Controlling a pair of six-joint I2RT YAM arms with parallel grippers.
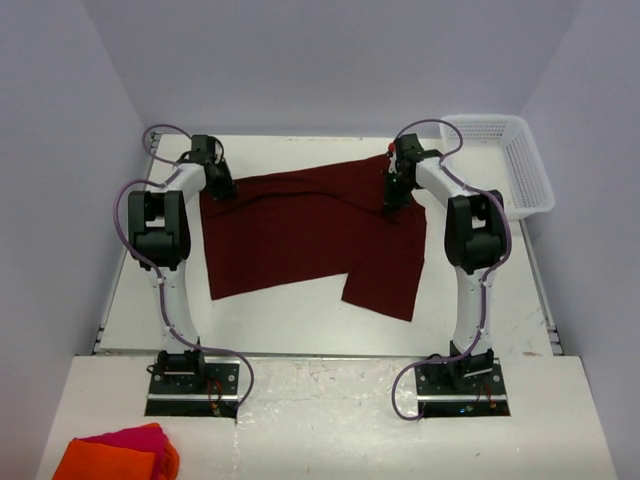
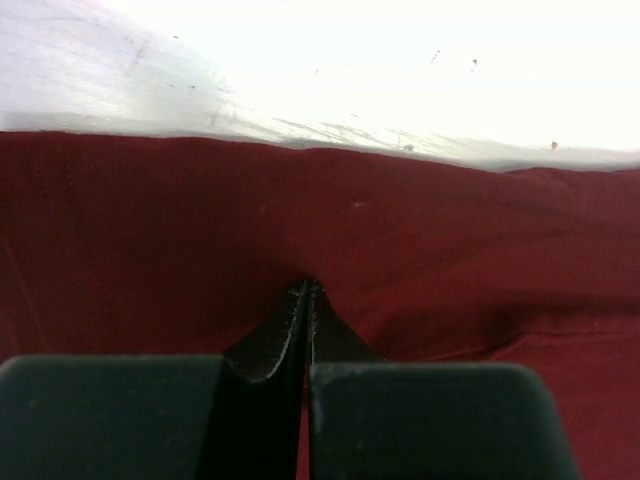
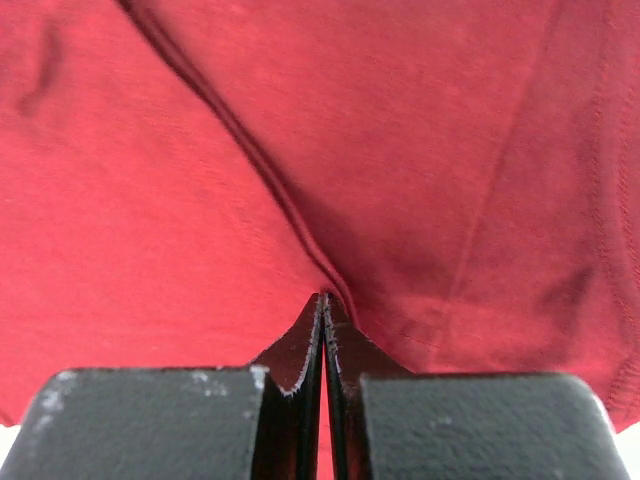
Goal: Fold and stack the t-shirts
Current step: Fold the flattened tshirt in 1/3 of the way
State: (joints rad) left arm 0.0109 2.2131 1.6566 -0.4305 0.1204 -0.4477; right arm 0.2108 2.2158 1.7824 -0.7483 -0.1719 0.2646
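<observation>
Left gripper [image 2: 305, 292]: fingers pressed together, with a small pucker of the maroon t-shirt [image 2: 420, 230] caught at the tips. The shirt's edge lies just beyond them, then bare white table [image 2: 300, 70]. Right gripper [image 3: 322, 300]: also closed, a raised crease of cloth running straight into the tips and fabric on every side ahead. Judged step: lifting the far edge to fold it back toward the bases. To do it well, raise both pinches together and level, keep the cloth taut between them, and carry it over without dragging the near hem. The wrist views show the bite but not the layout. Only the overhead view shows the shirt flat between the arms, its near right part reaching closest to the bases. It also shows a white basket [image 1: 515, 160] outboard of the right gripper and orange and pink cloths [image 1: 120, 455] far behind the left one.
</observation>
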